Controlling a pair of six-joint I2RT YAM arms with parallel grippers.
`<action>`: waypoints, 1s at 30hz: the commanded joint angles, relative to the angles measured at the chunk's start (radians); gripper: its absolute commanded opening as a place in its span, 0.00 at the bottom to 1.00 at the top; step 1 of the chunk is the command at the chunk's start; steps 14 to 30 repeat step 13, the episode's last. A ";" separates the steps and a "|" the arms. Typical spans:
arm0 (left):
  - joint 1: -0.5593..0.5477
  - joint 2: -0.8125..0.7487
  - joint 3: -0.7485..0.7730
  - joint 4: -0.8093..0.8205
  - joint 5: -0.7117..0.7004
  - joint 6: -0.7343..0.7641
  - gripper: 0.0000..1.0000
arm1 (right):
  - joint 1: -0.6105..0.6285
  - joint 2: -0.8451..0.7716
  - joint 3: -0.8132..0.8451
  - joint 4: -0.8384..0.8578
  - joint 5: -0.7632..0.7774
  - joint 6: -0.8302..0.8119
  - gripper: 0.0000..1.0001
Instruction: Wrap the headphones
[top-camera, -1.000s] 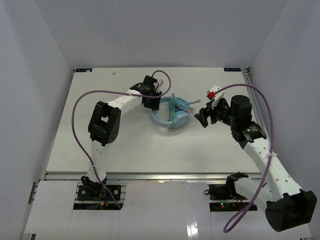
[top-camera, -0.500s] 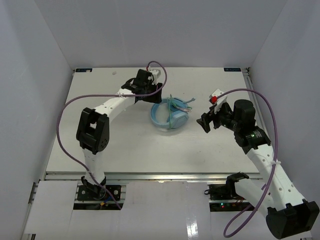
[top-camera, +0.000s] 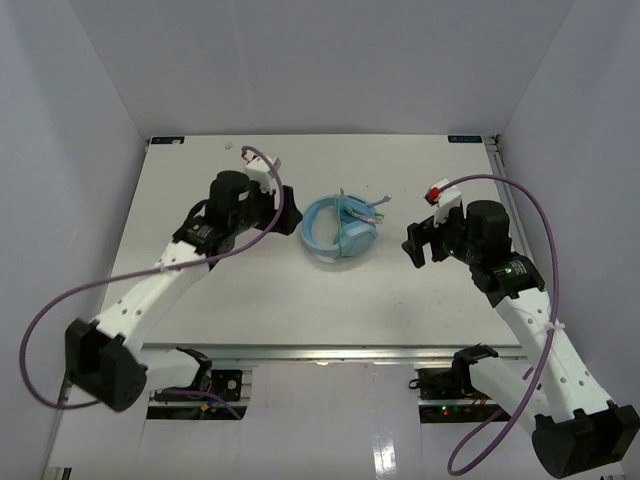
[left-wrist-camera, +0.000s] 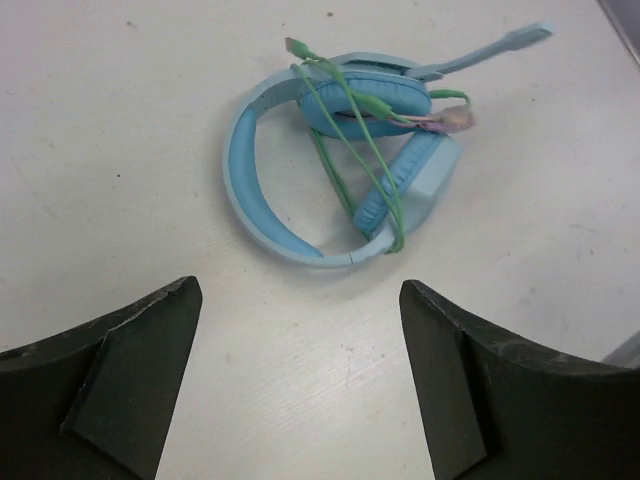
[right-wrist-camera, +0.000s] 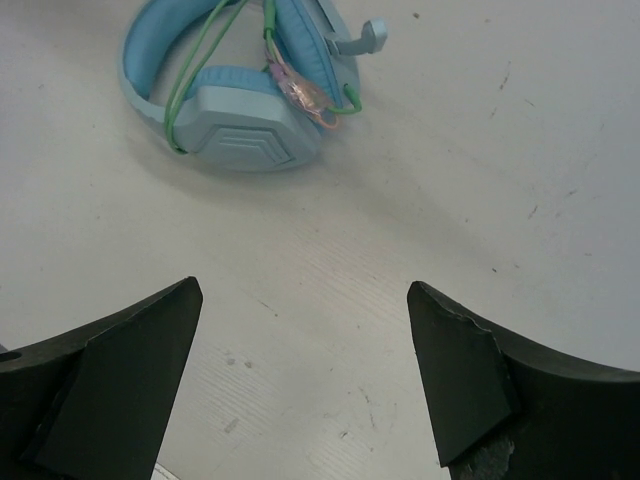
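The light-blue headphones lie on the table between both arms, folded, with the thin green cord looped around the earcups and band. A short boom sticks out from one earcup. In the right wrist view the headphones sit at the upper left, cord across them. My left gripper hangs left of the headphones, open, with bare table between its fingers. My right gripper is to their right, open as well, holding nothing.
White walls close in the table on the left, back and right. The table's near edge runs just ahead of the arm bases. Purple arm cables loop above the table on both sides.
The left gripper has let go and opened, and the left arm has drawn back left and toward its base. The right gripper backed off slightly. The headphones stay put.
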 joint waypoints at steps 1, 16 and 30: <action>0.005 -0.368 -0.216 0.115 0.052 -0.051 0.98 | -0.010 -0.042 0.014 0.001 0.085 0.079 0.90; 0.005 -0.722 -0.440 0.089 0.049 -0.163 0.98 | -0.046 -0.105 -0.025 0.034 0.129 0.115 0.90; 0.005 -0.722 -0.440 0.089 0.049 -0.163 0.98 | -0.046 -0.105 -0.025 0.034 0.129 0.115 0.90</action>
